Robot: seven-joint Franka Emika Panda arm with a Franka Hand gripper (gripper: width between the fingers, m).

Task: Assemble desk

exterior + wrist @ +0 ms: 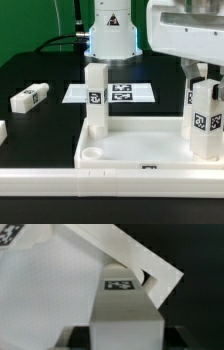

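Note:
The white tray-like tabletop (150, 148) lies in front with its raised rim up, and a round socket (92, 155) shows at its near corner on the exterior view's left. One white leg (96, 100) stands upright at the far corner on that side. My gripper (206, 84) is shut on a second tagged leg (207, 122), held upright at the tabletop's side on the exterior view's right. In the wrist view this leg (125, 308) runs from between my dark fingers (76, 334) down to a corner of the tabletop (50, 286). Whether it sits in a socket is hidden.
A loose leg (30, 98) lies on the black table on the exterior view's left, and another white part (2, 130) shows at that edge. The marker board (120, 93) lies behind the tabletop, before the robot base (110, 35). A long low white rail (60, 181) runs along the front.

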